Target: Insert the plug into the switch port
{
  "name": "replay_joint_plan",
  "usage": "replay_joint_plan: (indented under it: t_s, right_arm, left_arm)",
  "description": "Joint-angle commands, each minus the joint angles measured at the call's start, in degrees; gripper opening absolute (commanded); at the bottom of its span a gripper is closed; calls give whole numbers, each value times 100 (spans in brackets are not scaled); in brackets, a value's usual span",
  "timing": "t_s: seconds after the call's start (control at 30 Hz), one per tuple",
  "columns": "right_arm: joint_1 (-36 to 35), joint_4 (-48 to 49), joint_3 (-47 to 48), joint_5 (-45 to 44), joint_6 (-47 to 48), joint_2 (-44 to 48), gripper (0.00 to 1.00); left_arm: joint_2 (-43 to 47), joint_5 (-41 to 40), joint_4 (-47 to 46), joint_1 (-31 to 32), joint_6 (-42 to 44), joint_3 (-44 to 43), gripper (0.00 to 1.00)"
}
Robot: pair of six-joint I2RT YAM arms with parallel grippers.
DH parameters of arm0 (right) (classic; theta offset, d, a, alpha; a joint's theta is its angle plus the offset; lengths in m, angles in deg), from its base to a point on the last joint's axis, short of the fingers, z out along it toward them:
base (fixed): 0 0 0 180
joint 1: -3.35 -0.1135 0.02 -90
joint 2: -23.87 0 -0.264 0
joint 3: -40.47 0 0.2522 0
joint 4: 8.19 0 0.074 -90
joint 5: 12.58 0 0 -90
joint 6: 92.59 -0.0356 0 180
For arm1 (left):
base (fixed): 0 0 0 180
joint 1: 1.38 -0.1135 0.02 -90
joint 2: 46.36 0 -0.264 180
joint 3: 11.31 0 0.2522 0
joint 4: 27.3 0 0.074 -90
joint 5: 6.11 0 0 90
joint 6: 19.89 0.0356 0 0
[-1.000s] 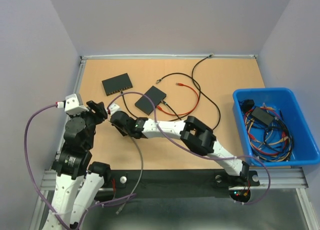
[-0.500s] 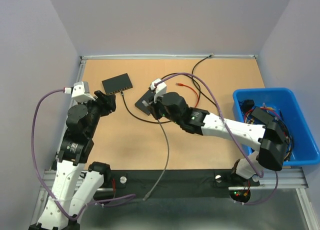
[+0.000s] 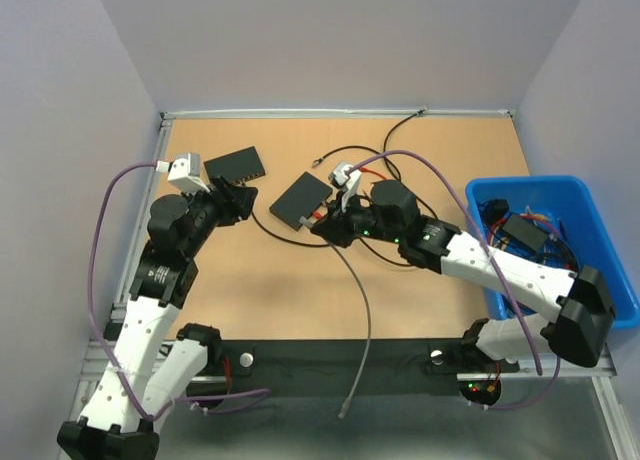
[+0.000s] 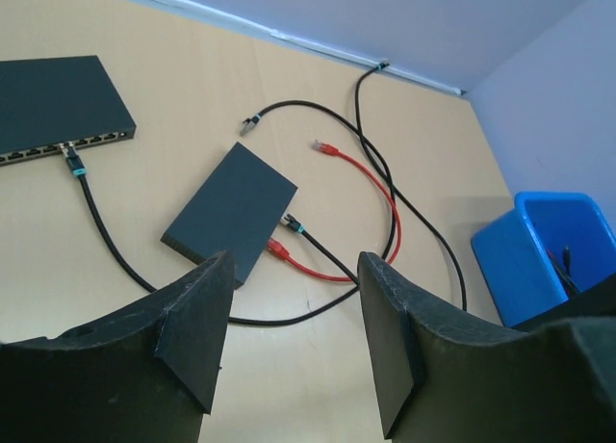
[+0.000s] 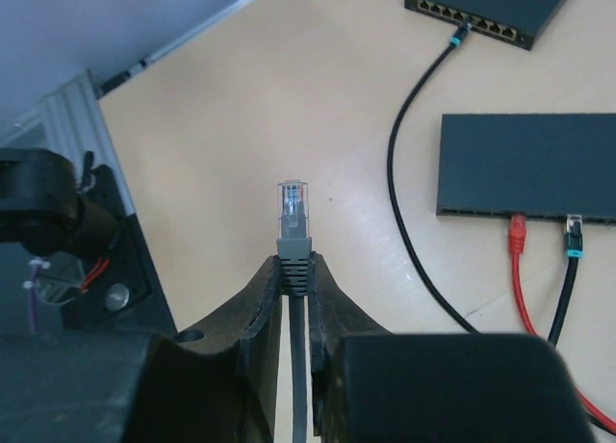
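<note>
At the right tool (image 5: 294,270): squeezing shut on the grey cable (image 3: 369,320), just under the plug (image 5: 294,212); hanging above the worktop (image 3: 440,150) near its middle.
Plug: standing out past the fingertips, clear body and grey boot showing; pointing at bare worktop in the right wrist view, well apart from any port.
Nearer switch (image 5: 539,173): lying flat to the right of the plug in that view, port row facing the tool; carrying a red cable (image 5: 518,236) and a black cable (image 5: 572,229) in two ports.
Farther switch (image 5: 491,5): lying beyond, taking one black lead (image 5: 391,164) in a port.
Left tool (image 4: 294,337): gaping wide, holding nothing, hovering on the left side and looking toward both switches.
Blue bin (image 3: 530,181): sitting at the right edge, containing a tangle of cables.
</note>
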Motion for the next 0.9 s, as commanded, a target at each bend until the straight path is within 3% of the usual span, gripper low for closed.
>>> replay_joint_plan:
  t_s: [0.0,0.13,0.5,0.87]
  right_arm:
    - [269,265,-120,1291,-111,328,1]
    - [480,257,-190,2056,-252,433,0]
    - [718,248,-287,2663,-331,451,0]
    - [771,239,3,4281,-796,565,0]
  left_arm:
    - [-129,437,-518,8,-114,87,65]
    - [-313,717,-624,8,-167,158,64]
    - [-788,964,-1098,8,-263,263,64]
    - [-1061,1079,-1432,26,-228,404,64]
